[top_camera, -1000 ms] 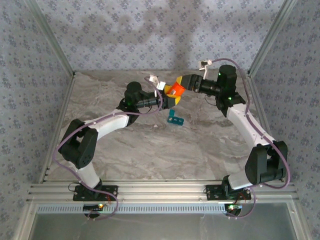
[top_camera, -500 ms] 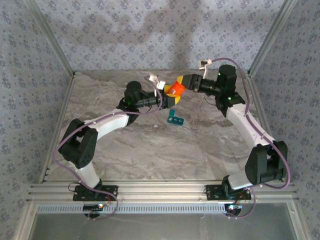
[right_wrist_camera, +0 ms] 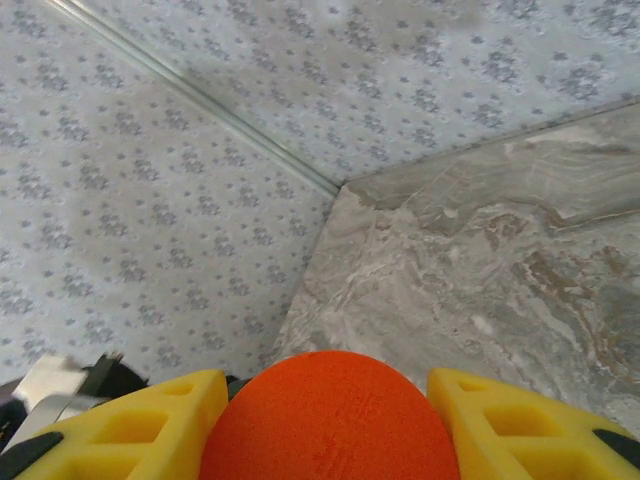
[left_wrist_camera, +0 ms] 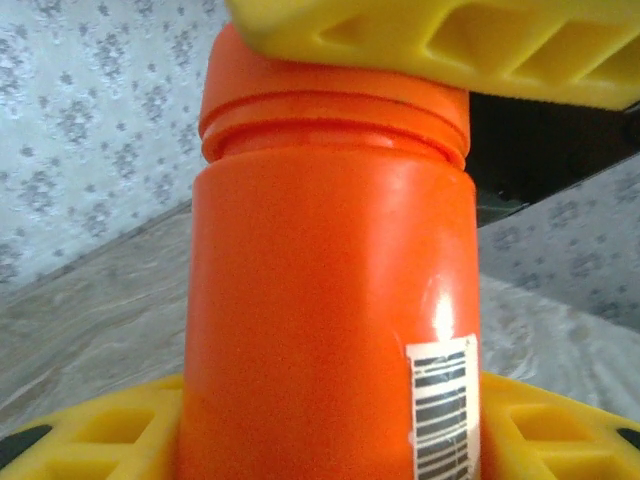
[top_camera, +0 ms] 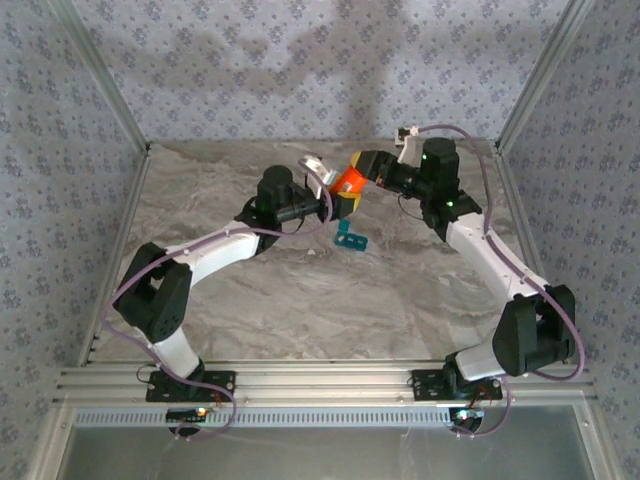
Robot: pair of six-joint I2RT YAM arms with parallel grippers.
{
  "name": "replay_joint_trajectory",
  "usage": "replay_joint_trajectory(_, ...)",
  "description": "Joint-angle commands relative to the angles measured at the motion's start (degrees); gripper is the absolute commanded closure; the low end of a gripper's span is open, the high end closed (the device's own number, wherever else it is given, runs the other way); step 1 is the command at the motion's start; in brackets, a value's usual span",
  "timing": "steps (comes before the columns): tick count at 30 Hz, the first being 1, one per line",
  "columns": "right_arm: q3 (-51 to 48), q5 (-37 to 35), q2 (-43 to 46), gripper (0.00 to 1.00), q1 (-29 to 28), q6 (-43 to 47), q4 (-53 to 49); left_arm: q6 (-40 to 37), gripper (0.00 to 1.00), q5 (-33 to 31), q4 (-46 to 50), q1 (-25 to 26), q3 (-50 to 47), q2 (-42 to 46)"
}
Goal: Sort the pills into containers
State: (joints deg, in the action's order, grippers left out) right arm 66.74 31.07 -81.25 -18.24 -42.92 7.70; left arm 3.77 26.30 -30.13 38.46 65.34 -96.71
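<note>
Right gripper (top_camera: 361,171) just clamped onto the round orange plastic cap (right_wrist_camera: 330,410) of the orange cylindrical plastic bottle (left_wrist_camera: 330,300), w/ left gripper (top_camera: 335,201) holding its body aloft far-centre, so uncapping's next imo, teal-blue rectangular plastic pill organiser (top_camera: 350,238) lying just nearer on grey marbled tabletop (top_camera: 300,300).

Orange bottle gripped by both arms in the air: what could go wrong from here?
1. The left gripper clamps the orange bottle on its smooth body; if the right gripper turns the cap, the bottle may slip or spin.
2. The bottle is held up off the table; once open, its contents could scatter past the small pill organiser.
</note>
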Motion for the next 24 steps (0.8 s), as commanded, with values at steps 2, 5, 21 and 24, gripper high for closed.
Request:
replay_joint_trajectory(2, -2.64, -2.84, -0.02, 0.6, -4.09, -1.74, -3.97, -8.53, 1.0, -4.87, -2.08, 4.51, 0.78, 3.66)
replay_joint_trajectory(5, -3.09, -3.32, 0.04, 0.6, -4.1, -1.84, -4.01, -8.55, 1.0, -5.29, -2.48, 4.73, 0.6, 3.58)
replay_joint_trajectory(21, 3.24, 1.75, 0.58, 0.36, -0.1, 2.16, -8.87, -3.76, 1.0, -2.41, -5.08, 1.61, -0.28, 2.75)
replay_joint_trajectory(24, 4.49, 3.52, 0.98, 0.26, 1.29, 2.96, -9.78, -2.43, 1.0, -1.2, -5.94, 0.6, -0.59, 2.44)
